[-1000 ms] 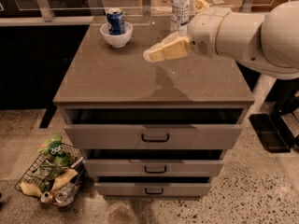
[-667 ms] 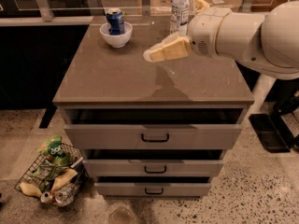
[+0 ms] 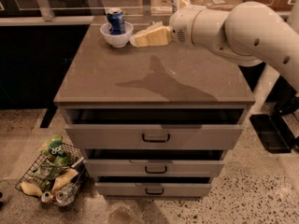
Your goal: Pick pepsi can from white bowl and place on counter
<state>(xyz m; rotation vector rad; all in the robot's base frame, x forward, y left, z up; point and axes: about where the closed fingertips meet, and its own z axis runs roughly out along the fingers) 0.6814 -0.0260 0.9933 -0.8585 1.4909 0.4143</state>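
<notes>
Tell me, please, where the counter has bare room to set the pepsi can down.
The counter is bare across its front half, from the front edge back to the white bowl, and on its right side under the arm. It is crowded at the back left, where the pepsi can stands in the bowl with the claw close beside it.

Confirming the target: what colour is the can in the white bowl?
The pepsi can is blue, silver-topped, camera view; gripper beside white bowl.
</notes>
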